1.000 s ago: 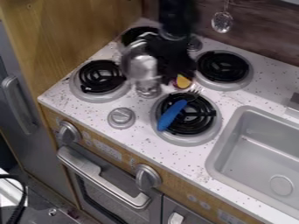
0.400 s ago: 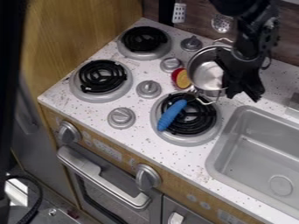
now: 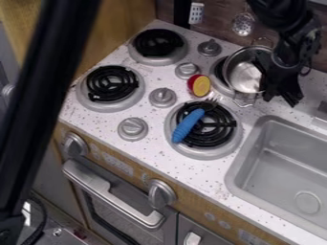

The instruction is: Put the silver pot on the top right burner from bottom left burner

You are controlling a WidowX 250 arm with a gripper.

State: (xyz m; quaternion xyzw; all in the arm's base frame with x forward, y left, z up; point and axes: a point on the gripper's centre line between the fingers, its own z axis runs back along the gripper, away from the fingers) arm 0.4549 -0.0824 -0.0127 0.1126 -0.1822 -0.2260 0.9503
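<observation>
Camera view: speckled bench (image 3: 156, 148) around the sink (image 3: 256, 162).
Silver pot (image 3: 246, 76): tilted, over the burner (image 3: 220, 72) behind the sink.
Claw (image 3: 281, 101): behind the sink, at the pot; cannot tell whether gripping.
Wall (image 3: 220, 28): dark, behind the sink.

Silver pot (image 3: 245, 78): shiny, round, two thin wire handles, mouth upward, inside visible; right side partly hidden behind hand (image 3: 281, 99). Pot left of hand, over top right burner (image 3: 220, 85); contact unclear. That burner: black coil, gray rim, mostly covered. Bottom left burner (image 3: 112, 84): black coil, gray rim, uncovered, well left of hand.
</observation>
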